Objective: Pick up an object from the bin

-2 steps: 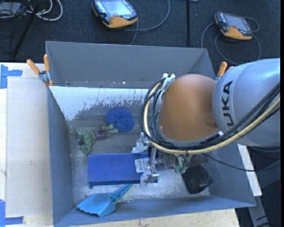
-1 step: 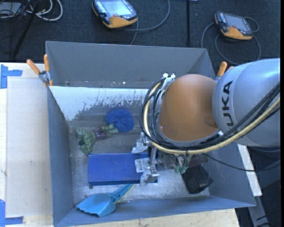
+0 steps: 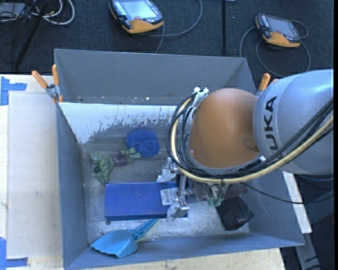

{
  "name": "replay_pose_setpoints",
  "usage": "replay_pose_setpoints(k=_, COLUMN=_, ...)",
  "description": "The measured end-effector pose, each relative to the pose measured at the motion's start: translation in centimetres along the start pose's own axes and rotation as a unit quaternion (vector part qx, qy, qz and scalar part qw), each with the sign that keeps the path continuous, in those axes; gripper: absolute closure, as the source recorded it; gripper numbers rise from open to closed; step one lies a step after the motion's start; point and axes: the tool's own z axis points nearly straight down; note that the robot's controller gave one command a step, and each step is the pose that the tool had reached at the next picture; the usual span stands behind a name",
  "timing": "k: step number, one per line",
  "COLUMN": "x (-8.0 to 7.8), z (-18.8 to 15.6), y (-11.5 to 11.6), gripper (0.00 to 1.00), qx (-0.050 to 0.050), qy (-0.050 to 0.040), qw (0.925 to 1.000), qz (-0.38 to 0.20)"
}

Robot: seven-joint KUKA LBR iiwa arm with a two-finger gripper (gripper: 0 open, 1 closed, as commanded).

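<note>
Your tool [image 3: 177, 198] sits low at the right end of the flat dark-blue rectangular box [image 3: 134, 201]; nothing is lifted yet.
Clenched or released, you cannot tell. A pale blue plastic scoop [image 3: 119, 242] lies nearest, just beside the box; a black lump [image 3: 235, 212] crowds the tool's right; a green toy figure [image 3: 104, 165] and a round blue ball [image 3: 142, 142] lie behind.

The grey metal bin [image 3: 70, 179] carries a flat blue box [image 3: 132, 200] mid-floor. A light blue scoop [image 3: 117, 243] lies just below it by the near wall. A fuzzy blue ball [image 3: 142, 142] and a greenish toy [image 3: 103, 165] lie behind, and a black block [image 3: 235, 213] sits right.
</note>
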Motion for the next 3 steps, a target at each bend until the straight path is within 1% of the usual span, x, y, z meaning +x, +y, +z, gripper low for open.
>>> replay_pose_setpoints(k=3, x=0.0, z=0.0, y=0.0, gripper=1.0, qx=0.0, qy=0.0, qw=1.0, qz=0.0)
